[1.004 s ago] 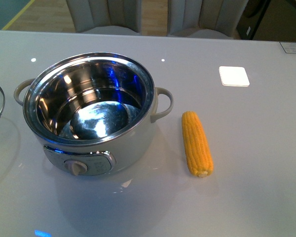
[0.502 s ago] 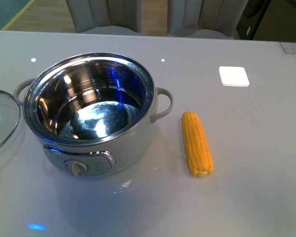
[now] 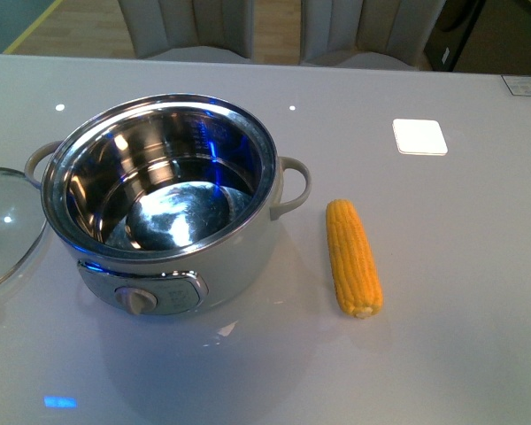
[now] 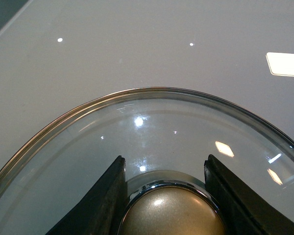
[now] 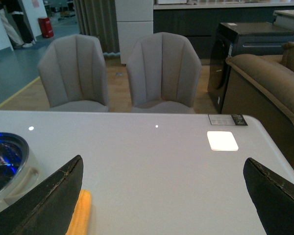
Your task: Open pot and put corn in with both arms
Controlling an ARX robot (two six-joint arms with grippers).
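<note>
While the left gripper (image 4: 165,169) was clamped on the knob (image 4: 172,215) of the glass lid (image 3: 7,228), left of the pot (image 3: 239,261), I couldn't tell if the lid was resting on the table (image 3: 460,283). Pot was open, bowl empty. Corn (image 3: 353,258) lay just right of the pot, not touching it. Right gripper (image 5: 164,205) hung spread wide, empty, corn off-centre below. My call was: set lid flat, clear of pot, then release; centre right gripper over the cob and pinch across mid-length.
</note>
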